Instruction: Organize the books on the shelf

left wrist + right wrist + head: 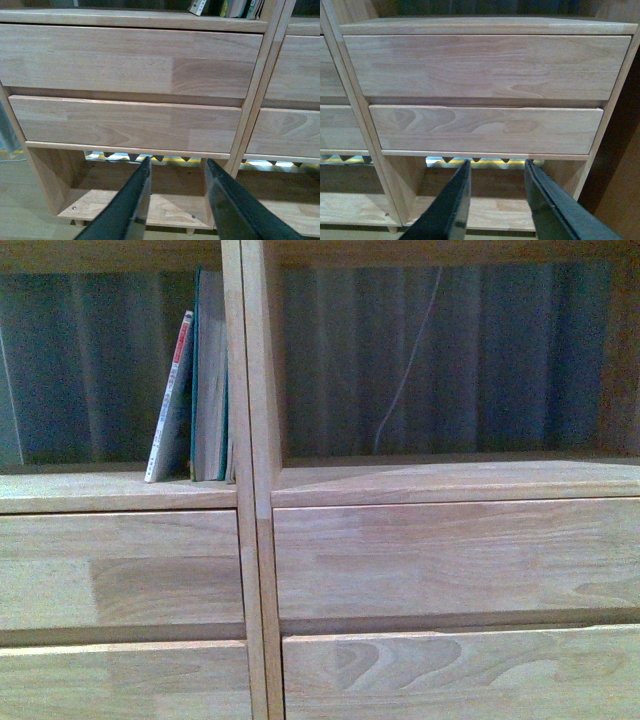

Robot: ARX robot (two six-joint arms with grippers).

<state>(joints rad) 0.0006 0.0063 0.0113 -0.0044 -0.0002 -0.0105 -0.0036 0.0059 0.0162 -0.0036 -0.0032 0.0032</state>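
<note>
Above both low-held, empty, parted grippers, left gripper [175, 170] and right gripper [495, 170], the near-upright books [195, 380] are seen in the shelf's [250, 570] left column, nearer the left arm.

I count one shelf [255, 540], four drawers [120, 570], two or three books [195, 380], and my two grippers [175, 200].

front close on shelf [255, 490], wrists low, facing drawers [130, 60]

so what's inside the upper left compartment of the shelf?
In the shelf, that compartment holds a thin white paperback leaning against upright teal books at its right end. Behind is dim, blurry backing. Drawer contents below are hidden.
</note>
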